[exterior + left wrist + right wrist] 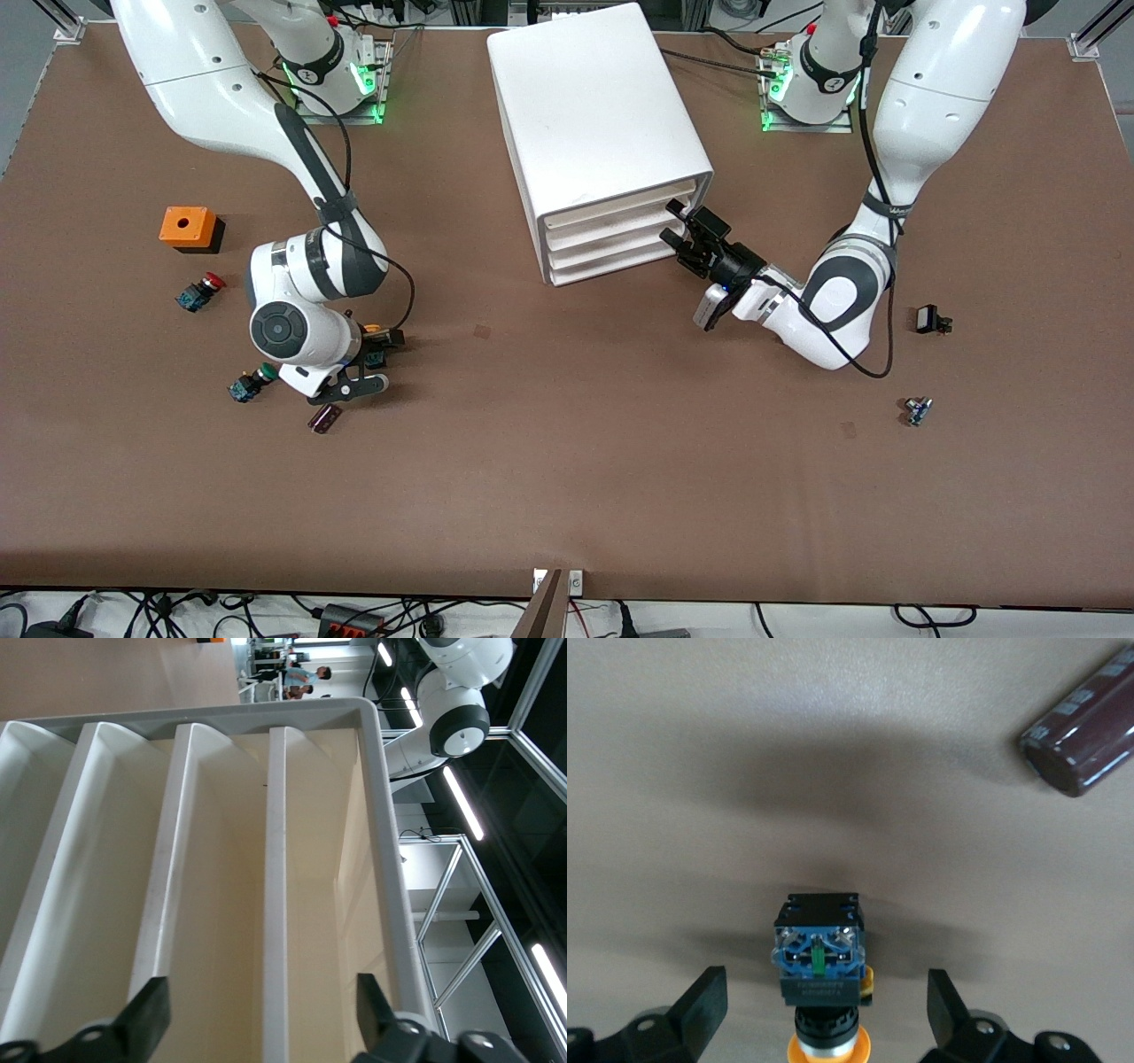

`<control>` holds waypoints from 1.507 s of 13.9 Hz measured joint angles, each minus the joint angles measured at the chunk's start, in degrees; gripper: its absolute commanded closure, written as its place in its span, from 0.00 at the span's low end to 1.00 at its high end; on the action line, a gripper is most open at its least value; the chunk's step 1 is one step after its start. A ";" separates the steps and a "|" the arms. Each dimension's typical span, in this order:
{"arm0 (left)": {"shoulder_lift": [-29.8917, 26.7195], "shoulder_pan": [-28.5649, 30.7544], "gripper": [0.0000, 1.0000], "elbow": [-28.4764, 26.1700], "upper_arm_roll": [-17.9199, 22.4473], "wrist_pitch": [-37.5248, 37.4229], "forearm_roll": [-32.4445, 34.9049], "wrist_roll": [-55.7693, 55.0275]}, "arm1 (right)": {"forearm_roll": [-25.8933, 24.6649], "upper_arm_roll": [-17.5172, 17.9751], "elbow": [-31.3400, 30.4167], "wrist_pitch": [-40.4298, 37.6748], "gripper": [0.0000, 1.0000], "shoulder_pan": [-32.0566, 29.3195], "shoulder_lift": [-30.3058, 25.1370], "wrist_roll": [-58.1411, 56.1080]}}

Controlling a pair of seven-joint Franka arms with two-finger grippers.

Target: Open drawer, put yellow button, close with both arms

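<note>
The yellow button [820,961] lies on its side on the table, with a yellow-orange cap and a black-and-blue body. My right gripper [828,1010] is open and low over it, one finger on each side, not touching. In the front view the button [373,330] peeks out beside the right gripper [376,359]. The white cabinet [594,115] stands mid-table with its four drawers [616,235] shut. My left gripper [675,224] is open, right at the drawer fronts. In the left wrist view it [261,1019] straddles a drawer's front edge [275,904].
Near the right gripper lie a green-capped button [248,383], a red-capped button [199,292], a dark cylinder [325,418], also in the right wrist view [1081,735], and an orange box [188,227]. Two small parts [930,319] [917,410] lie toward the left arm's end.
</note>
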 measured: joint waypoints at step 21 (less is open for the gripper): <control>0.95 0.56 0.96 0.45 -1.80 0.13 -2.99 -1.01 | -0.03 0.10 22.46 -18.94 1.00 0.47 -1.95 -0.57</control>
